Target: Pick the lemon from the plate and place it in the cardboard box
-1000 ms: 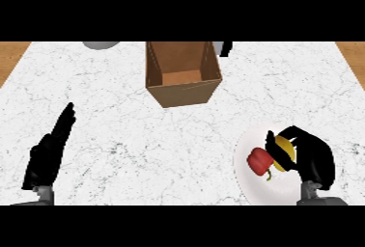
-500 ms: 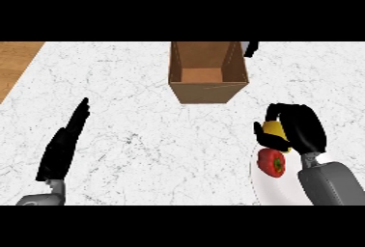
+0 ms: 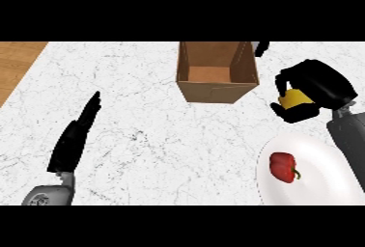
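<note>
Lemon (image 3: 294, 99) is in our right hand (image 3: 324, 84), fingers curled round it, just right of the cardboard box (image 3: 217, 89), off the plate (image 3: 317, 144). Red pepper (image 3: 284, 166) lies on the plate. Our left hand (image 3: 75, 137) rests at left, fingers straight.

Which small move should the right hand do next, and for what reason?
Probably carry the right hand a little to the left, over the open brown cardboard box. It is curled round the yellow lemon, which is off the white round plate but beside the box, not above its opening.
</note>
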Robot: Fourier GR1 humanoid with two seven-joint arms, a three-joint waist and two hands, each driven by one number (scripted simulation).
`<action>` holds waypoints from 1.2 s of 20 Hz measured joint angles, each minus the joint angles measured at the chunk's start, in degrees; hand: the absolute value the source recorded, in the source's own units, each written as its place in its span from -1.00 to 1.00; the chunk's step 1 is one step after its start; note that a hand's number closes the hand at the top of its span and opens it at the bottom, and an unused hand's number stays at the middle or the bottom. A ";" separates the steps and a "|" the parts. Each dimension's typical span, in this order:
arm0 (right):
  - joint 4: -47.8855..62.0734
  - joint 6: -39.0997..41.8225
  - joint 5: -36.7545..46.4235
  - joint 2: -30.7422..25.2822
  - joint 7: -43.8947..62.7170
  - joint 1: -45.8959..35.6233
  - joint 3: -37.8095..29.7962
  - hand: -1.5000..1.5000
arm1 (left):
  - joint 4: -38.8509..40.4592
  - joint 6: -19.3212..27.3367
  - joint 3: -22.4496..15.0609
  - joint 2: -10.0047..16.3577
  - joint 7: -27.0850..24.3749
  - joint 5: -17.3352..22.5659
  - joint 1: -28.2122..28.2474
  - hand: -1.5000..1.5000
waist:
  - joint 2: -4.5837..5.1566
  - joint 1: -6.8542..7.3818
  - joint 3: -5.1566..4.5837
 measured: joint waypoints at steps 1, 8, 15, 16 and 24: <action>1.67 1.19 -1.62 -0.76 -2.90 -1.85 -0.82 1.00 | 0.11 0.00 0.02 0.06 -0.03 -0.06 0.12 0.00 | -0.07 0.00 0.00; 12.26 12.08 -15.84 -0.85 -20.54 -13.29 -7.18 1.00 | 0.95 0.79 -0.23 -0.70 0.15 -0.60 -0.37 0.00 | -0.40 -0.70 -0.02; 22.90 17.34 -23.87 -0.79 -25.14 -23.98 -8.91 1.00 | 1.20 1.36 0.09 -0.75 0.58 -1.00 -0.22 0.00 | -0.77 -1.63 -0.13; 24.15 17.86 -24.56 -0.42 -25.08 -25.62 -8.69 1.00 | 1.27 1.59 0.22 -0.80 0.73 -1.09 -0.42 0.00 | -0.88 -1.93 -0.15; 34.52 17.94 -25.62 4.56 -24.01 -36.86 -5.60 1.00 | 0.69 1.50 1.47 -0.03 1.09 -0.67 0.68 0.00 | -1.47 -3.55 -0.26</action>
